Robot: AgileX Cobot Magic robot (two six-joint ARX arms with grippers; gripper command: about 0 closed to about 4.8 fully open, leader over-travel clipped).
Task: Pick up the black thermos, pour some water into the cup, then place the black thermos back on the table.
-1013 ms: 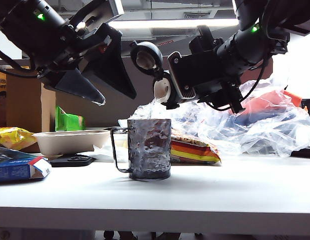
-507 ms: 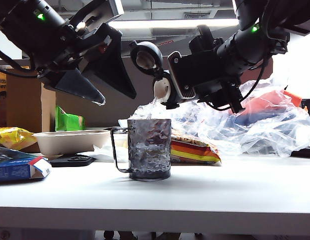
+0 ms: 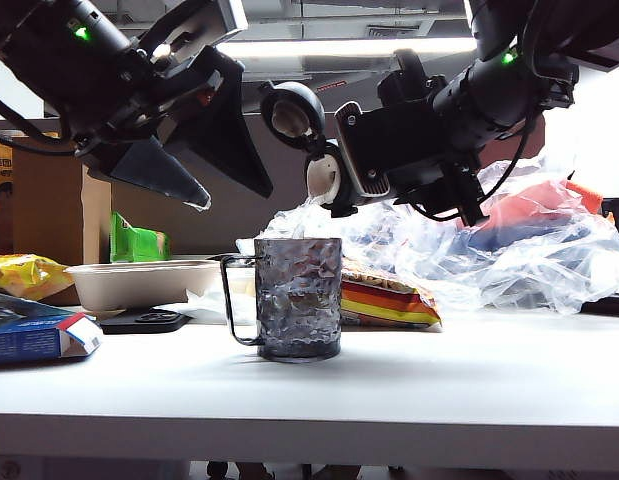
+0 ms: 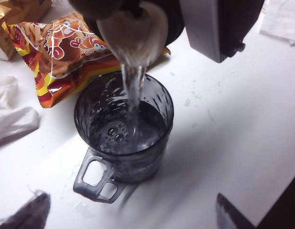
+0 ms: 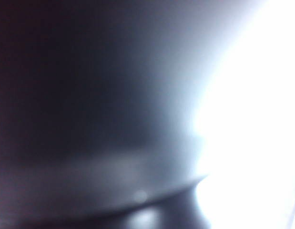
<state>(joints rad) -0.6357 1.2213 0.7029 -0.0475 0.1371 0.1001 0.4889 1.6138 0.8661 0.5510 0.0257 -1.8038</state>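
Pouring: right gripper (image 3: 404, 160) clamps the tipped black thermos (image 3: 379, 150) above the cup (image 3: 297, 297) on the table (image 3: 469, 390); left gripper (image 3: 204, 155) hangs wide open, empty. Risk: a steeper tilt could overfill or splash.

The left arm reaches in from the upper left of the exterior view, its wrist angled down toward the middle. The left gripper (image 3: 194, 165) hangs in the air with its two dark pointed fingers spread wide, grasping nothing. The right arm comes in from the upper right, its wrist rolled onto its side. The right gripper (image 3: 374, 160) is closed around the black thermos (image 3: 329, 175), held tilted with its mouth lowest and its lid flipped open.
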